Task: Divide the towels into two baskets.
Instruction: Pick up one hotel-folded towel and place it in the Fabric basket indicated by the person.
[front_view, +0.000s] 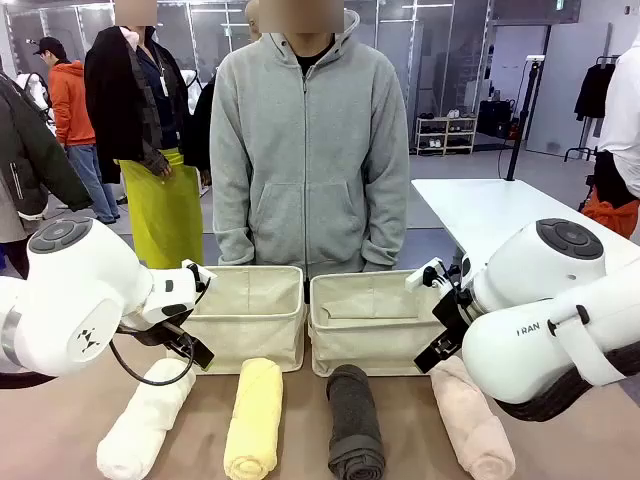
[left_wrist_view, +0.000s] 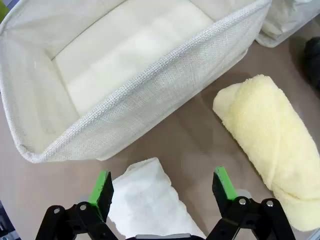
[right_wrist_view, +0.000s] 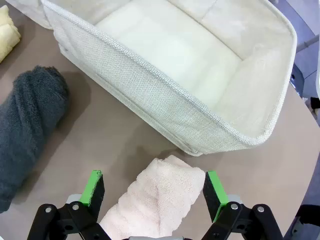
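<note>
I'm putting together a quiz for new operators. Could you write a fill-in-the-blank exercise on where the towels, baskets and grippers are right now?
The left gripper hangs over the white towel with its jaws ____.
The right gripper hangs over the pink towel, at the robot's ____ end of the row.
The left basket and the right basket are both ____.
The dark grey towel lies ____ the yellow towel and the pink towel.
Missing words: open; right; empty; between.

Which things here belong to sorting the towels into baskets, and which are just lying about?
Job: white towel, pale yellow towel, dark grey towel, pale pink towel, left basket, right basket.
Just about: white side table, far shelf rack.
</note>
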